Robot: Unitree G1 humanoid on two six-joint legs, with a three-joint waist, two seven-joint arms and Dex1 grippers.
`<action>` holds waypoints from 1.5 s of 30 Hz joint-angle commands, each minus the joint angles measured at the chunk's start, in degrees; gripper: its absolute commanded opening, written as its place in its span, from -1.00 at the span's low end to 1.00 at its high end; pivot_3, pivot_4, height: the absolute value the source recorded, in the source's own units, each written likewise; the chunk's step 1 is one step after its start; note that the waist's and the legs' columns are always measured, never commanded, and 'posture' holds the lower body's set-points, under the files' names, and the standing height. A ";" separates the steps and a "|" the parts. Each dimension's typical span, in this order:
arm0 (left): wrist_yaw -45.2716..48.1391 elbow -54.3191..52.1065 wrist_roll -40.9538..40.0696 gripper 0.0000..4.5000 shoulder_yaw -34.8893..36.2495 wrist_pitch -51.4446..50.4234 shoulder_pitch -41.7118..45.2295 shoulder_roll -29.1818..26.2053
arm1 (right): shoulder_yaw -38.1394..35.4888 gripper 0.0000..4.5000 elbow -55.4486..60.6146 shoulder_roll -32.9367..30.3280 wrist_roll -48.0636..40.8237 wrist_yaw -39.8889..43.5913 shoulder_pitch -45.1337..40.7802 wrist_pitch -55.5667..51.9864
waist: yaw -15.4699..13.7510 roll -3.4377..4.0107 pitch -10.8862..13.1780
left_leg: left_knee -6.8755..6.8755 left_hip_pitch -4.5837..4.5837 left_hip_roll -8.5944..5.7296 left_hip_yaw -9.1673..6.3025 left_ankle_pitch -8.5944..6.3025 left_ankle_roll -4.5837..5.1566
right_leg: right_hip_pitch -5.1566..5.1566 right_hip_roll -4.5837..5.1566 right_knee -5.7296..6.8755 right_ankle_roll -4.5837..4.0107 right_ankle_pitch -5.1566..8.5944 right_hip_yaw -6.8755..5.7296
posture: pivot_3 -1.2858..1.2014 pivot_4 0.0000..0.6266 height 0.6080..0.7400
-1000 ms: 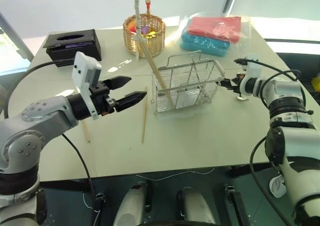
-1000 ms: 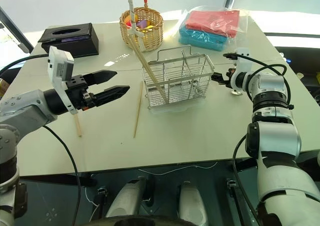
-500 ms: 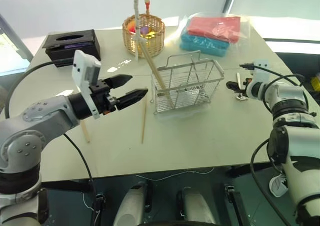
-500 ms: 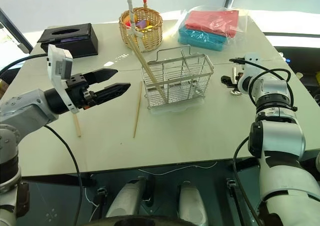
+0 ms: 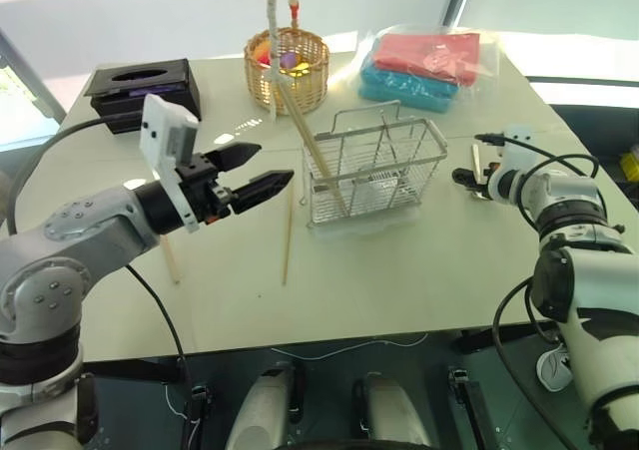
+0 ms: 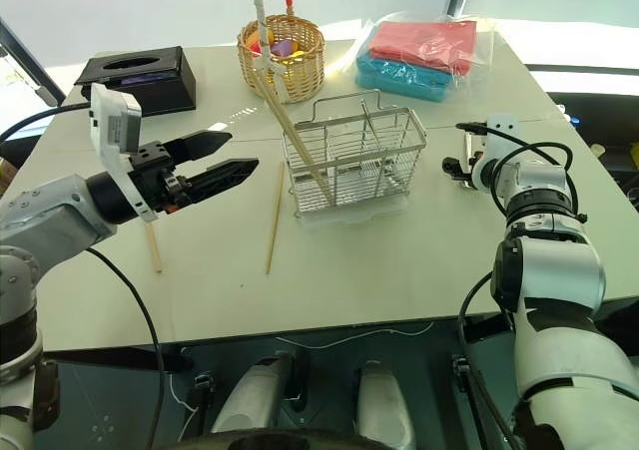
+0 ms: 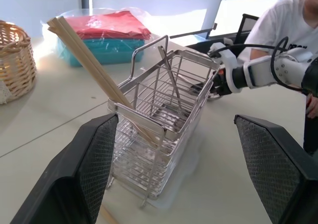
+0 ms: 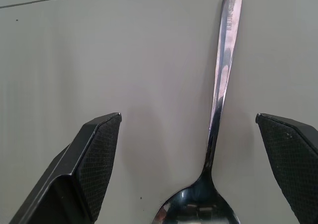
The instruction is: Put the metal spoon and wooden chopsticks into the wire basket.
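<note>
So here's where we're at: the spoon (image 8: 218,105) is lying flat on the table (image 5: 399,270), off to the right of the wire basket (image 5: 377,171), and our right gripper (image 8: 191,169) is hanging right over it with its fingers spread wide, nothing in them. From the right wrist view the bowl end sits between the two fingers, closer to one of them, and the handle runs straight away from us.

We reckon the spoon's going to be the fiddly one. It's light and stiff, so no worries about bending it, but it's polished metal lying flush on a smooth tabletop, so it'll likely skate or pivot when the fingers close. We'd go for the neck just above the bowl, where it arches off the surface a bit, rather than the thin flat handle.

Chopsticks: a pair (image 5: 318,161) already leans inside the wire basket, sticking up well past the rim. One more stick (image 5: 289,232) lies on the table just left of the basket, and another (image 5: 169,260) lies partly under our left arm. They're light, rigid and a bit grippier than the spoon, but thin and prone to rolling. We'd pinch them near the middle.

Left gripper (image 5: 255,171) is open too, empty, hovering left of the basket and pointing at it.
</note>
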State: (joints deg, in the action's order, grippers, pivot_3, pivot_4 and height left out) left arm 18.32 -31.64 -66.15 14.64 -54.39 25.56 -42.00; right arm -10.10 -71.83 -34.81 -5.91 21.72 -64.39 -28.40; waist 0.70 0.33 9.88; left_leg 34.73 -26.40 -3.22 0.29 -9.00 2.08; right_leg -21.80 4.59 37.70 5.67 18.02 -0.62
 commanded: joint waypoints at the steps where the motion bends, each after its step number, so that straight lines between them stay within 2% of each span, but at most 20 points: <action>1: -1.02 -0.77 -1.01 0.76 2.39 1.80 1.30 0.14 | -0.54 1.00 -0.07 -0.35 0.24 -0.02 -2.54 -0.25 | 0.05 0.00 0.00 | 0.00 0.00 0.00 0.00 0.00 0.00 | 0.00 0.00 0.00 0.00 0.00 0.00 | 0.03 -0.52 1.00; 10: -3.54 -1.27 -2.66 0.76 3.18 2.70 0.85 0.37 | -0.21 1.00 -0.45 -0.15 0.65 0.03 -2.88 -1.19 | 0.02 0.00 0.00 | 0.00 0.00 0.00 0.00 0.00 0.00 | 0.00 0.00 0.00 0.00 0.00 0.00 | 0.03 -0.52 1.00; 13: -4.11 -1.85 -2.75 0.78 3.02 2.90 0.07 0.23 | -0.41 0.61 -0.44 -0.15 0.65 -0.37 -2.76 -0.76 | 0.03 0.00 0.00 | 0.00 0.00 0.00 0.00 0.00 0.00 | 0.00 0.00 0.00 0.00 0.00 0.00 | 0.03 -0.52 1.00; 14: -4.33 -2.01 -2.95 0.78 3.06 2.94 -0.14 0.27 | -0.41 0.42 -0.46 -0.16 0.70 -0.40 -2.74 -0.67 | 0.02 0.00 0.00 | 0.00 0.00 0.00 0.00 0.00 0.00 | 0.00 0.00 0.00 0.00 0.00 0.00 | 0.03 -0.52 1.00; 20: -5.33 -2.16 -3.73 0.78 3.04 3.34 0.12 0.50 | -0.02 -0.97 -0.58 -0.41 1.28 0.02 -2.81 -1.07 | 0.05 0.00 0.00 | 0.00 0.00 0.00 0.00 0.00 0.00 | 0.00 0.00 0.00 0.00 0.00 0.00 | 0.03 -0.52 1.00; 28: -5.75 -2.10 -3.65 0.78 2.66 4.28 -0.23 0.49 | 0.25 -0.97 0.13 -0.40 1.58 1.87 -3.71 -1.21 | 0.03 0.00 0.00 | 0.01 0.01 0.00 0.00 0.00 0.00 | 0.02 0.00 0.00 0.00 0.00 0.00 | 0.03 -0.52 1.00; 34: -5.21 -1.08 -2.33 0.78 1.49 5.11 0.16 1.05 | 0.88 -0.97 10.32 0.45 1.56 1.84 -3.60 4.48 | 0.07 0.03 0.02 | 0.00 0.00 0.00 0.00 0.00 0.00 | -0.02 0.00 0.01 0.00 0.00 0.00 | 0.03 -0.52 1.00; 37: -4.51 -0.29 -1.78 0.78 0.92 5.44 0.51 1.27 | 1.40 -0.97 18.20 0.53 2.20 0.73 -0.89 6.18 | 0.02 0.03 0.02 | -0.01 -0.01 0.00 0.00 0.00 0.00 | -0.09 0.00 0.13 0.01 0.00 0.00 | 0.03 -0.52 1.00; 41: -2.45 1.86 -0.28 0.78 -0.34 5.91 1.59 2.05 | -3.54 -0.97 44.85 4.04 -4.42 -1.87 5.57 0.40 | -0.16 0.03 0.02 | 0.02 -0.01 0.00 -0.01 0.00 -0.01 | -0.16 0.00 0.30 0.01 0.00 0.01 | 0.03 -0.52 1.00; 45: -1.06 4.44 2.28 0.78 -1.18 7.08 2.21 3.66 | -5.31 -0.97 63.68 7.46 -7.10 -5.96 11.00 -1.90 | -0.20 0.03 0.02 | 0.02 -0.06 0.00 -0.01 0.02 -0.04 | -0.27 0.01 0.39 0.01 0.00 0.01 | 0.03 -0.52 1.00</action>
State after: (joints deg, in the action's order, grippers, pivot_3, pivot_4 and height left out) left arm 16.36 -27.31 -65.02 12.98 -49.04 27.00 -38.67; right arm -13.17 -17.08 -27.41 -11.14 17.60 -53.28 -29.84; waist 0.50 0.36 9.90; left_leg 34.75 -26.47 -3.22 0.28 -8.97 2.04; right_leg -22.08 4.59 38.10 5.67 18.03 -0.60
